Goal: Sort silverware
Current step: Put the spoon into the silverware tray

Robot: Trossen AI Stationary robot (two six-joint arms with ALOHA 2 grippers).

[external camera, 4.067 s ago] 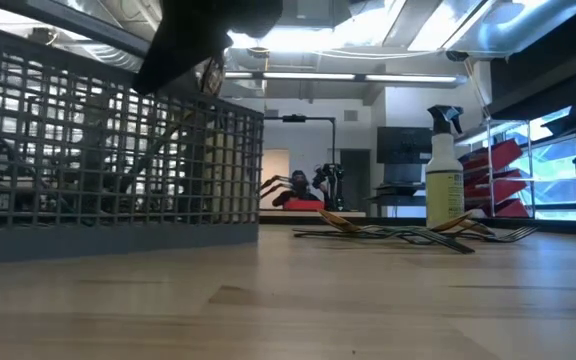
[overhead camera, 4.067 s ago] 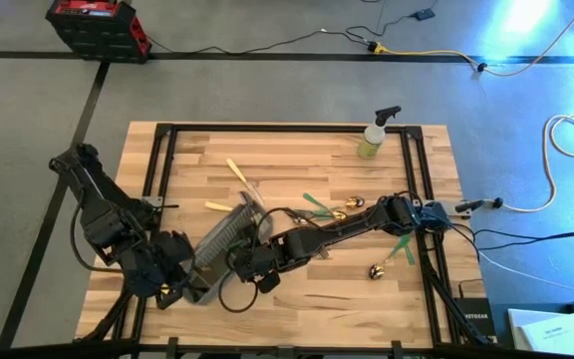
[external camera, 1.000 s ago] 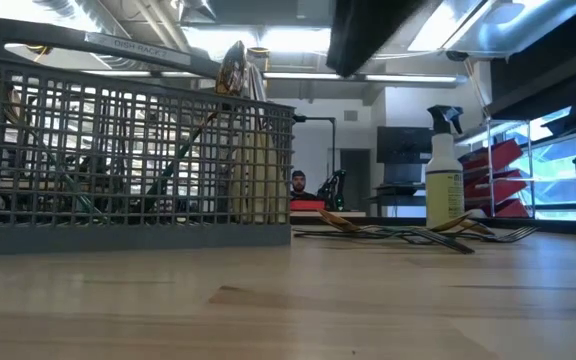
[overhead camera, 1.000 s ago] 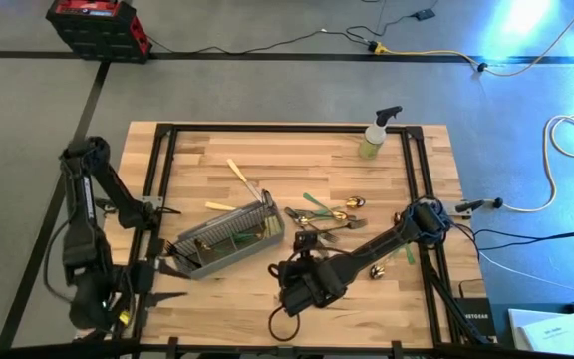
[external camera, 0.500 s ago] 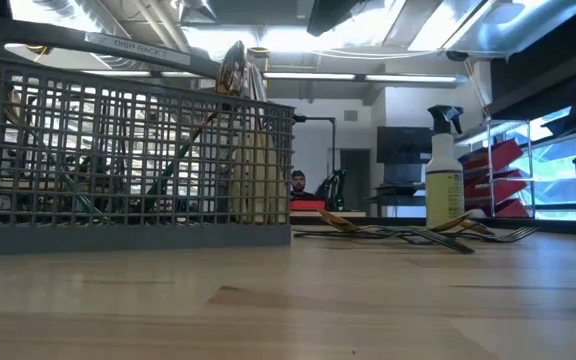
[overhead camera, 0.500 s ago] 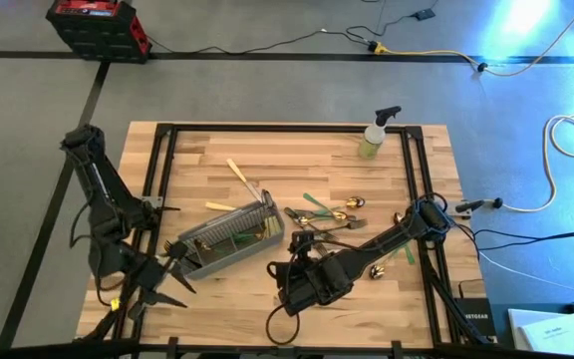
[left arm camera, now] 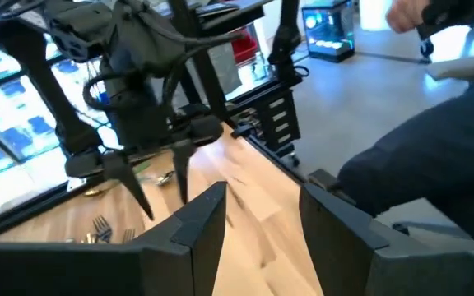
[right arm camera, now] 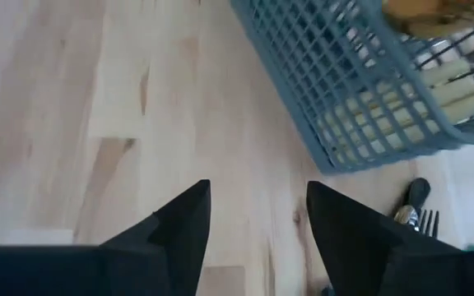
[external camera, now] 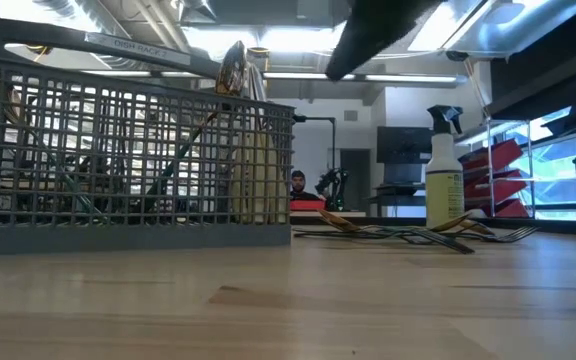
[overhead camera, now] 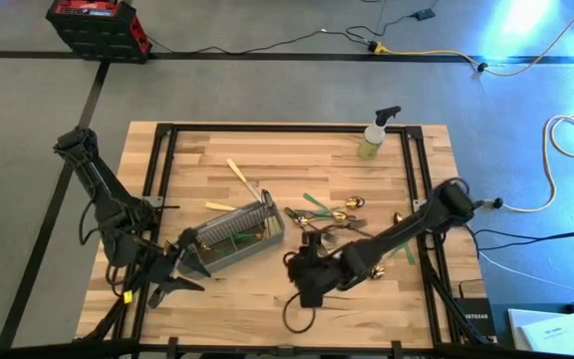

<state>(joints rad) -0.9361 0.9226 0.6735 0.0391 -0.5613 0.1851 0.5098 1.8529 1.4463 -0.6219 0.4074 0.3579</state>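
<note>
Pale butcher-block wood makes up the surface [overhead camera: 267, 299], framed by black rails. Near its centre stands a grey wire-mesh caddy [overhead camera: 235, 237], already holding cream-handled and green-handled cutlery [external camera: 253, 150] upright in its compartments; a gold head pokes above the rim in the low view.

Just to the 3 o'clock side of the caddy lies a loose tangle of gold-headed silverware with green and dark handles [overhead camera: 319, 217], spread flat on the wood. 2 cream-handled pieces [overhead camera: 242, 175] rest at about 12 o'clock from the caddy, and a green-handled piece [overhead camera: 404, 251] lies well apart toward the 4 o'clock edge. A yellow-green spray bottle with a black trigger [overhead camera: 375, 136] stands upright near the 1 o'clock corner.

The left gripper [overhead camera: 167, 269] is raised high at 8 o'clock from the caddy, close to its end wall. Its jaws stand partly apart with nothing between them, as the left wrist view shows.

The right gripper [overhead camera: 305, 279] hovers at 5 o'clock from the caddy, above bare wood. Its jaws are also parted and empty, with the caddy's corner and a fork's tines [right arm camera: 422, 219] visible beyond them.

A person's dark sleeve [left arm camera: 434, 156] shows past the table edge.
</note>
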